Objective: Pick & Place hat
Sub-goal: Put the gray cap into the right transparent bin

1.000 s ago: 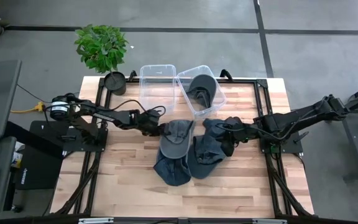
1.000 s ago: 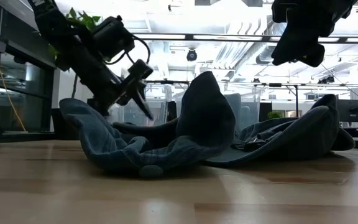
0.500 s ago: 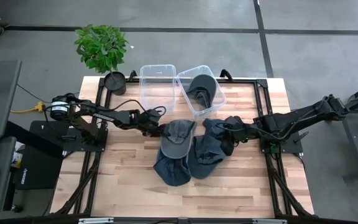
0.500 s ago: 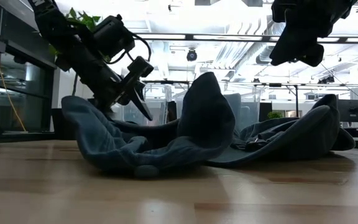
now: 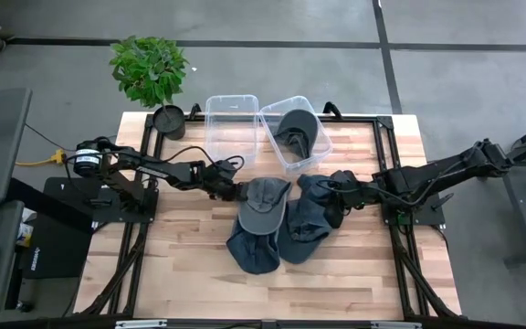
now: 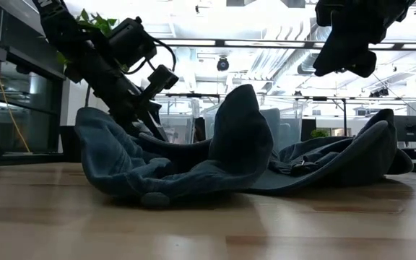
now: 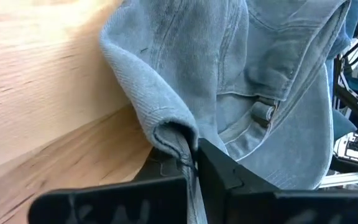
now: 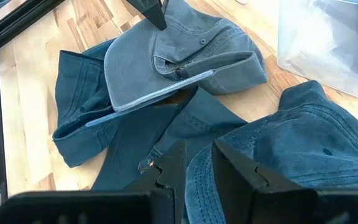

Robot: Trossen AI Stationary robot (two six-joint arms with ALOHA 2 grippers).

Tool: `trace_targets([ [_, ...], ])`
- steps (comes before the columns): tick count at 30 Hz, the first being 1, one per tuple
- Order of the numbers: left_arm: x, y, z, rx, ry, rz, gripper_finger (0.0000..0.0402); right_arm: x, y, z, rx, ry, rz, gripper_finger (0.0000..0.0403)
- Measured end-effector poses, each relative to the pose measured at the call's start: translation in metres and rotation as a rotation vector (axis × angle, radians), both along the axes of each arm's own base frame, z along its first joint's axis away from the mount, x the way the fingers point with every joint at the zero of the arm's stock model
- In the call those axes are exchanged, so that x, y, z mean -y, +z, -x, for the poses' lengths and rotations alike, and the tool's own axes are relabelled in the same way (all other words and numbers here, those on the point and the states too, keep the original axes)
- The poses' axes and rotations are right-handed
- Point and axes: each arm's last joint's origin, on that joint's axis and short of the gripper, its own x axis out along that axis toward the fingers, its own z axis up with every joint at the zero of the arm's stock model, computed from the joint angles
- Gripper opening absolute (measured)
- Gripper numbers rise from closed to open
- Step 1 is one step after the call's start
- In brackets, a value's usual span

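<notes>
1. The left gripper (image 5: 236,191) is pinching the rim of the grey hat (image 5: 263,203) at its edge nearest the left arm. In the left wrist view the fingers (image 7: 219,168) are closed on a fold of cloth (image 7: 176,134), with the fabric bunching up between them. A rim grip seems chosen because it gives a thin, firm fold to squeeze.

2. The grey hat is lying on top of a pile near the table's (image 5: 181,265) middle, overlapping two darker blue hats: one (image 5: 252,249) nearer the front edge and one (image 5: 301,228) beside it. Being on top, it is the one that can probably be lifted without dragging the others much.

3. The right gripper (image 5: 336,203) is hovering over another blue hat (image 5: 322,190) on the right side of the pile. Its jaws are standing slightly apart in the right wrist view, with nothing between them, so it is probably waiting its turn.

4. Two clear bins are sitting at the far edge: the left bin (image 5: 231,123) looks empty, and the right bin (image 5: 292,135) is already holding a dark hat (image 5: 295,123). These are likely the drop places, so the grey hat would be going up and back toward them.

5. A plant (image 5: 151,71) is standing beyond the far left corner, well apart from the work.
</notes>
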Motion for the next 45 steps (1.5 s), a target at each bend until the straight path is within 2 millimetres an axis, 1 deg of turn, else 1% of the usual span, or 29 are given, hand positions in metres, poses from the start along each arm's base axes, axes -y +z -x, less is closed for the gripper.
trace_targets([
  [6, 0.000, 0.004, -0.003, 0.018, -0.014, -0.005, 0.0002, -0.001, 0.000, 0.000, -0.005, 0.019, -0.022, 0.0071],
  [15, -0.001, 0.029, -0.021, 0.101, -0.096, -0.042, 0.0000, -0.001, 0.000, 0.000, -0.009, 0.034, -0.032, 0.0071],
  [27, -0.001, 0.059, -0.034, 0.050, -0.220, -0.093, 0.0000, -0.003, -0.001, 0.000, -0.020, 0.100, -0.042, 0.0071],
  [35, -0.003, 0.081, -0.042, 0.055, -0.256, -0.152, 0.0000, -0.004, 0.000, 0.000, -0.016, 0.135, -0.066, 0.0071],
  [39, -0.003, 0.085, -0.042, 0.031, -0.272, -0.161, 0.0000, -0.008, 0.002, -0.002, 0.003, 0.207, -0.100, 0.0071],
  [41, -0.003, 0.085, -0.042, 0.030, -0.274, -0.163, 0.0000, -0.012, 0.002, -0.004, 0.025, 0.285, -0.046, 0.0071],
  [45, -0.003, 0.085, -0.042, 0.030, -0.274, -0.162, 0.0000, -0.026, -0.003, -0.013, 0.052, 0.460, 0.163, 0.0071],
])
